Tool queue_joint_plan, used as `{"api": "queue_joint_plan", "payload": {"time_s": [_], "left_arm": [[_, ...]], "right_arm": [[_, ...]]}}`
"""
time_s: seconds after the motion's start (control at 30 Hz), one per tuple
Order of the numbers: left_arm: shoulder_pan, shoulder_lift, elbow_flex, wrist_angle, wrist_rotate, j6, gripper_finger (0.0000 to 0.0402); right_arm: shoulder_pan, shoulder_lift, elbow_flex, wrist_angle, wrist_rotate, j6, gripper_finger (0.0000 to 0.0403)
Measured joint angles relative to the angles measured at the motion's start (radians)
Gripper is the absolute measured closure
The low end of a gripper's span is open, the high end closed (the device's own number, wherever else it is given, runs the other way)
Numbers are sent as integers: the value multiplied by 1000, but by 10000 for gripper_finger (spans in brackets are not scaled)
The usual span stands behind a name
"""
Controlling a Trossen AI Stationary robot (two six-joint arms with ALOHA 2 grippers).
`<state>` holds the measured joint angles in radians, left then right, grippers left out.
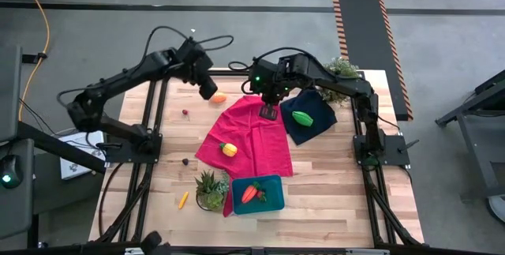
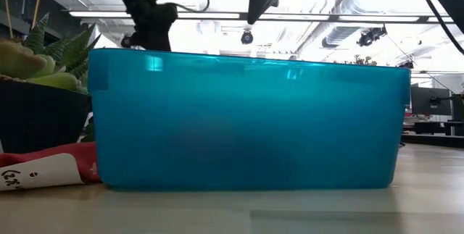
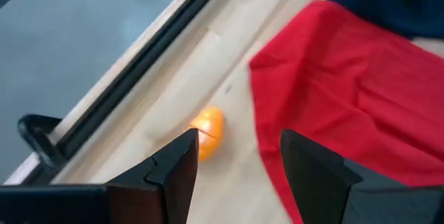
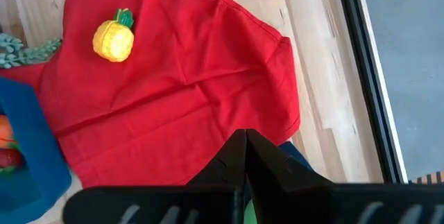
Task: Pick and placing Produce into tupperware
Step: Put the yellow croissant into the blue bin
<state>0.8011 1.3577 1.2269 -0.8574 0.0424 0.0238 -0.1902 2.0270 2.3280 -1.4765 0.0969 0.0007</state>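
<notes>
My left gripper (image 3: 239,165) is open and hovers over the far part of the table, just short of the orange piece (image 3: 208,132), which lies on bare wood (image 1: 218,98) beside the red cloth (image 1: 248,136). My right gripper (image 4: 244,151) is shut, above the red cloth's far edge (image 1: 268,105). A yellow piece (image 1: 229,149) lies on the red cloth. The green oval (image 1: 302,118) rests on the navy cloth. The teal tupperware (image 1: 268,200) sits near the table's near edge with the carrot (image 1: 249,193) inside. A thin yellow stick (image 1: 183,200) lies on the wood to its left.
A potted plant (image 1: 210,188) stands right beside the tupperware's left side, and another (image 1: 341,69) stands at the far right corner. Two small dark berries (image 1: 185,113) (image 1: 185,160) lie on the wood left of the red cloth. In the low view the tupperware wall (image 2: 246,118) blocks most of the table.
</notes>
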Motion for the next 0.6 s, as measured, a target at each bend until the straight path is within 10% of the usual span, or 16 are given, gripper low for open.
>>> {"api": "queue_joint_plan", "payload": {"time_s": [0.6], "left_arm": [[56, 184, 52, -37, 0, 192, 209]], "right_arm": [[-9, 0, 0, -1, 0, 1, 403]]}}
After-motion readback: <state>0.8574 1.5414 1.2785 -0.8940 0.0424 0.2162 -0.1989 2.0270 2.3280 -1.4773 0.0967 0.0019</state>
